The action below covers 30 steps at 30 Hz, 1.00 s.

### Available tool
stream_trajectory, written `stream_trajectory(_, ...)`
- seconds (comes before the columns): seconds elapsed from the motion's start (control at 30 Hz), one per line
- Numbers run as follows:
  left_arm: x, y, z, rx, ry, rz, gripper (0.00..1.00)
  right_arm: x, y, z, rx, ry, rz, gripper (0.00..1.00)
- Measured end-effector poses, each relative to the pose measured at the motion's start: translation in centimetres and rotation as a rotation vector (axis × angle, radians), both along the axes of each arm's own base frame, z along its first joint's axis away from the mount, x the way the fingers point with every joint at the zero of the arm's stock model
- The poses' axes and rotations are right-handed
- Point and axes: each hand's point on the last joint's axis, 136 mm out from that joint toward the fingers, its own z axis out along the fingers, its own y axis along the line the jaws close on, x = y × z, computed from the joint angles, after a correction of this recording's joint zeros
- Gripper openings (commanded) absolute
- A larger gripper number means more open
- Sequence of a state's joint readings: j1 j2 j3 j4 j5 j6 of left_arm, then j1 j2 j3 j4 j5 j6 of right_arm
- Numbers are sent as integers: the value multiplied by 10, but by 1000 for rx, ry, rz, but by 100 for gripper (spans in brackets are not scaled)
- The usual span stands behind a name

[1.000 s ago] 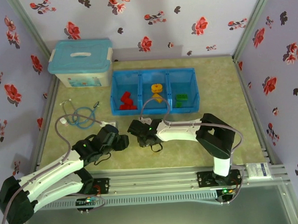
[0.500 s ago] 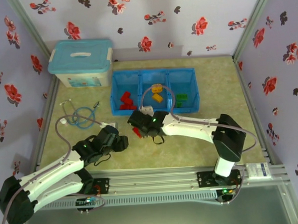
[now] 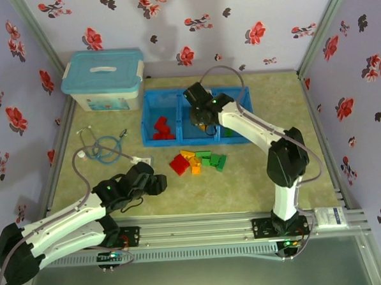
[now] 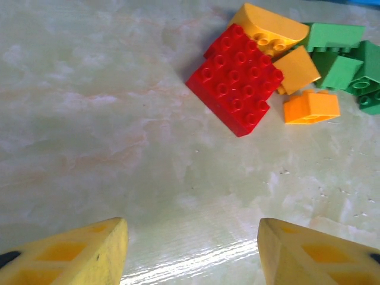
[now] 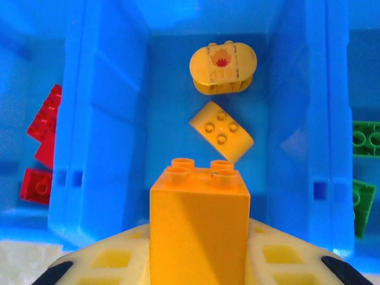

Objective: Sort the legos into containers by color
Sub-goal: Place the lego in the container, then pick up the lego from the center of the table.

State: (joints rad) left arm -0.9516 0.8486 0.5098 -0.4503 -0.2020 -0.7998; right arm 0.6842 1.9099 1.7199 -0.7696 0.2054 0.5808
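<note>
We see red legos (image 3: 161,128) in the blue tray's (image 3: 169,92) left compartment, yellow legos (image 5: 222,70) in the middle, green legos (image 5: 365,138) in the right, an orange brick (image 5: 199,234) upright over the middle's near wall, and a mixed pile (image 3: 198,161) loose just outside.

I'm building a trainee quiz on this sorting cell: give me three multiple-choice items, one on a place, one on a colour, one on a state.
1. The orange-yellow plastic brick between the right arm's fingers hangs over what? A the lidded box B the middle compartment of the bright blue plastic tray C the stethoscope
2. What colour are the plastic bricks in the tray's left compartment? A red B green C orange-yellow
3. The left arm's fingers are: A shut on a brick B open, holding nothing C shut, empty
Key: 1 B, yellow bricks lie below it; 2 A, red bricks lie there; 3 B, bare table shows between them.
</note>
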Motion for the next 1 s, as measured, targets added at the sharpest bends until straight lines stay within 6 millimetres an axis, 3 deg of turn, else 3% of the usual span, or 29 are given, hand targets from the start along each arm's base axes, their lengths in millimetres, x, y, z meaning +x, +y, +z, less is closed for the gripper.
stream_trajectory(0.03,0,-2,3,-5,-4,-6,59,7,1,-2,0,6,1,29)
stream_trajectory(0.07,-1,-5,6,-11,-10,-12,59,16,3,-4,-3,13,3,39)
stream_trajectory(0.1,-1,-8,10,-18,-15,-18,59,24,6,-4,1,15,10,59)
stream_trajectory(0.13,-1,-10,13,-21,-20,-23,59,32,9,-3,14,13,13,67)
stream_trajectory(0.27,-1,-20,21,-24,-31,-44,59,47,16,9,59,-8,25,71)
stream_trajectory(0.4,-4,-27,19,-4,-27,-67,60,46,19,21,98,-34,34,71)
stream_trajectory(0.73,-1,-52,3,57,7,-104,62,-30,-23,18,178,-36,15,71)
stream_trajectory(0.9,9,-75,3,72,11,-121,63,-63,-44,28,247,-87,-8,71)
stream_trajectory(1.0,17,-90,4,80,14,-130,64,-78,-53,23,262,-93,-22,71)
